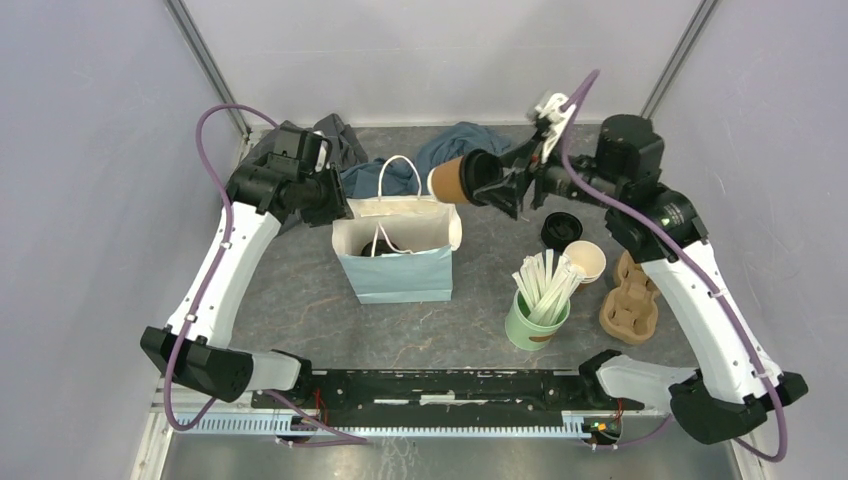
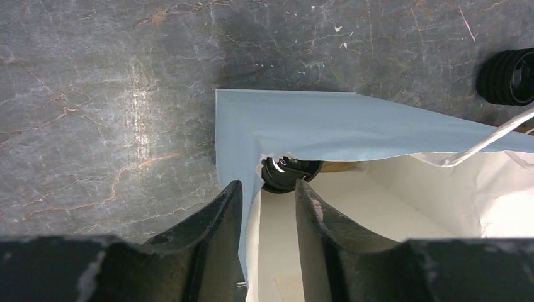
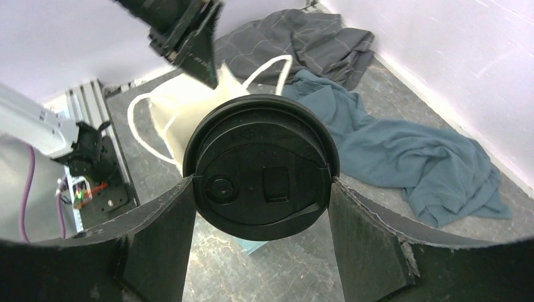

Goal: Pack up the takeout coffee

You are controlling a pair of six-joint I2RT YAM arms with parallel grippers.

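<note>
A takeout coffee cup [image 1: 455,180], brown paper with a black sip lid [image 3: 261,167], lies on its side in the air above the right rim of the pale blue paper bag [image 1: 400,270]. My right gripper [image 1: 505,185] is shut on its lidded end, with one finger on each side of the lid in the right wrist view. My left gripper [image 1: 335,205] is at the bag's left wall [image 2: 327,126], jaws apart: one finger outside, one inside. The wall hangs loose between them. Deep inside the bag a second black lid [image 2: 289,173] shows.
A green cup of wooden stirrers [image 1: 537,315] stands right of the bag, with lidless cups [image 1: 585,260] and a stack of black lids [image 1: 560,228] behind it. A cardboard cup carrier [image 1: 630,300] lies at the right. Blue cloth [image 1: 455,145] and grey cloth [image 1: 340,140] lie behind the bag.
</note>
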